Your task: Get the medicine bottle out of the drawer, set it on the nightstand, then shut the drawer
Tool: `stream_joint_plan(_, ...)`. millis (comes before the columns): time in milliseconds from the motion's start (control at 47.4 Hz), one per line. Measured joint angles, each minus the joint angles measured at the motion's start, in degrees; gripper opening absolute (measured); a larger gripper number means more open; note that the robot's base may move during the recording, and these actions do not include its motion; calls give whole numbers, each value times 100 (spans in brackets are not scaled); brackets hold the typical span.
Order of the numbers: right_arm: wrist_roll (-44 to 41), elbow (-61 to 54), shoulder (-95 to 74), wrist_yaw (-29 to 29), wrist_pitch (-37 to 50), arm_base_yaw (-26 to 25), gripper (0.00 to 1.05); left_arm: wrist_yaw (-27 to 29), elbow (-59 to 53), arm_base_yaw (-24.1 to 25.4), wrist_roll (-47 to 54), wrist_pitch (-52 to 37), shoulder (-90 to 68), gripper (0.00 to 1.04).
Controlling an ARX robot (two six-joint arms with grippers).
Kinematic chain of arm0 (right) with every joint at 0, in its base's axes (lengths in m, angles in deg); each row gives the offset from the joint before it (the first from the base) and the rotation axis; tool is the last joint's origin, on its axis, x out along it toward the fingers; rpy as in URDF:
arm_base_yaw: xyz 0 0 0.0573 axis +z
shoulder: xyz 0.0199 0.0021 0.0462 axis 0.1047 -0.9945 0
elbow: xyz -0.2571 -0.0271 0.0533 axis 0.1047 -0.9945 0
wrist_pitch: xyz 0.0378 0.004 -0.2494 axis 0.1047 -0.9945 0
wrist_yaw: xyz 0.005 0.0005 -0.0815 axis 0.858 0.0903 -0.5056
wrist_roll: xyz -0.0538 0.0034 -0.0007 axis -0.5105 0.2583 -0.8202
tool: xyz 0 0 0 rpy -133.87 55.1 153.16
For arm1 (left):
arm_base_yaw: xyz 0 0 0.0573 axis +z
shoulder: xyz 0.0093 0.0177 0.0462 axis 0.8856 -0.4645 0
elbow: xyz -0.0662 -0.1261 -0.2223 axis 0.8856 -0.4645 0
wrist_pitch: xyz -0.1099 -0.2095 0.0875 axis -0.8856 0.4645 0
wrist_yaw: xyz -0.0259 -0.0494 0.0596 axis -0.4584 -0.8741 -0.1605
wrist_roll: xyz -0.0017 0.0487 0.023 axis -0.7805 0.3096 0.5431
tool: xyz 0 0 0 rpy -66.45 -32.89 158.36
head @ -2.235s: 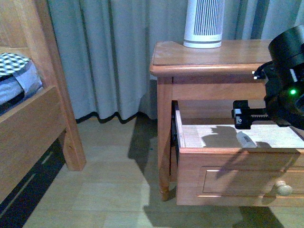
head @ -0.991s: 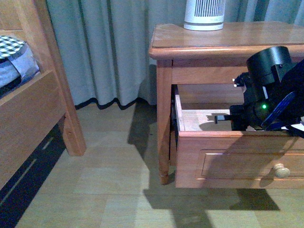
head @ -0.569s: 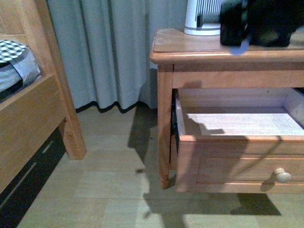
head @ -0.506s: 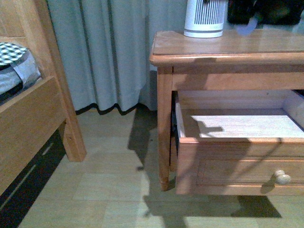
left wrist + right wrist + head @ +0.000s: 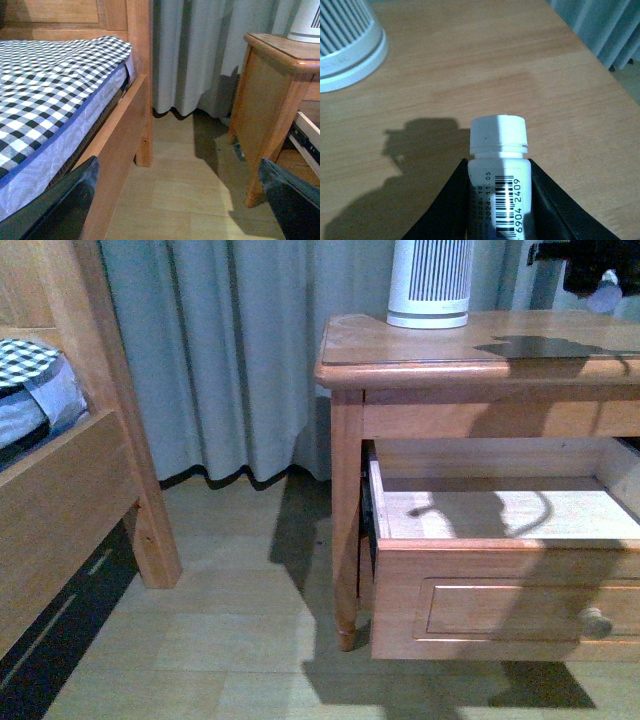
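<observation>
White medicine bottle (image 5: 499, 185), lifted out of the still-open drawer (image 5: 500, 585), now hangs pinched in the right gripper (image 5: 497, 164) just above the nightstand (image 5: 420, 350) top, ready for setting down.

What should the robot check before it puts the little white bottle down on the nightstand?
1. Small white plastic medicine bottle clamped in the right jaws: ok.
2. Bare wood on the reddish-brown wooden nightstand top under it: ok.
3. Clear of the white slatted appliance: ok.
4. Bottle resting on the top: not ok, it hangs above.
5. Upper wooden drawer shut: not ok, open.
</observation>
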Motion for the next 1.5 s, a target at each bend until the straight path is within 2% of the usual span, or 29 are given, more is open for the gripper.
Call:
stream_joint_plan(316, 44, 262, -505, -162, -81, -136, 30, 0, 0, 0, 0, 0, 0, 98)
stream_joint_plan(696, 33, 79, -337, -162, 396, -114, 90, 0, 0, 0, 0, 0, 0, 98)
stream_joint_plan(759, 26, -85, -127, -160, 560, -81, 98, 0, 0, 0, 0, 0, 0, 98)
stream_joint_plan(822, -13, -354, 190, -166, 813, -24, 98, 0, 0, 0, 0, 0, 0, 98)
stream_joint_plan(970, -81, -1731, 1670, -133, 1633, 254, 98, 0, 0, 0, 0, 0, 0, 98)
stream_joint_plan(1139, 208, -4487, 4050, 313, 2417, 713, 98, 0, 0, 0, 0, 0, 0, 98)
stream_joint_plan(1350, 800, -7523, 5855, 466, 2739, 1191, 98, 0, 0, 0, 0, 0, 0, 98)
stream_joint_plan(1497, 1172, -9114, 6227, 402, 2968, 1364, 98, 0, 0, 0, 0, 0, 0, 98)
